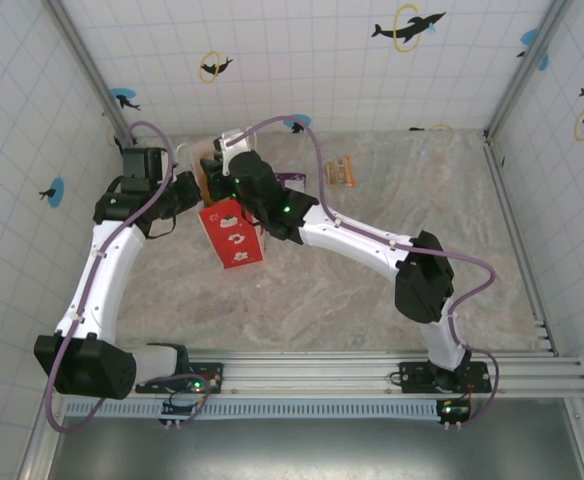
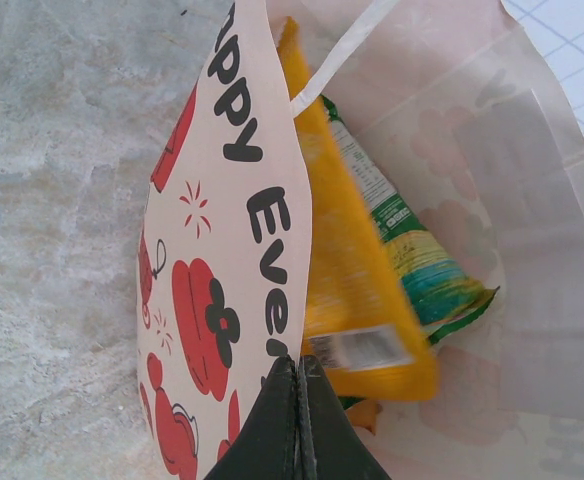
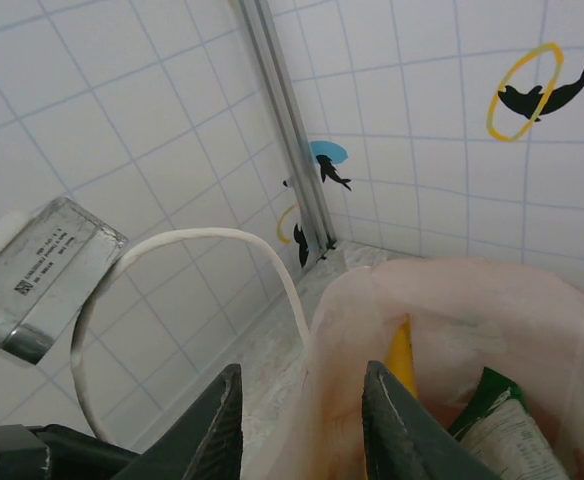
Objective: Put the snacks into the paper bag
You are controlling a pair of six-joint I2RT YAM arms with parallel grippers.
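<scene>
Black letters reading "ppy Eve" run down the pale panel of the paper bag [image 2: 227,300], cut off at both ends, with red cartoon figures printed beside them. The print on the packets inside is too blurred to read. In the top view the bag [image 1: 234,238] sits in the far left part of the table [image 1: 372,290], between the two claws. It is tipped so that its long axis runs from far to near, with the mouth toward the far wall and the red band toward the arm bases. The left gripper [image 2: 297,400] has its jaws pressed together on the bag's edge, holding it. The right gripper [image 3: 302,370] is at the mouth with its jaws apart. They straddle the translucent rim [image 3: 472,290] without pinching it, and the thin white handle [image 3: 202,238] loops past on the left. Inside, an orange packet [image 2: 357,300] lies lengthwise down the bag, and a green packet [image 2: 422,265] leans on it, aligned the same way. A lone orange packet [image 1: 344,170] lies flat on the table near the far wall, well apart from the bag, with its long axis running far to near.
</scene>
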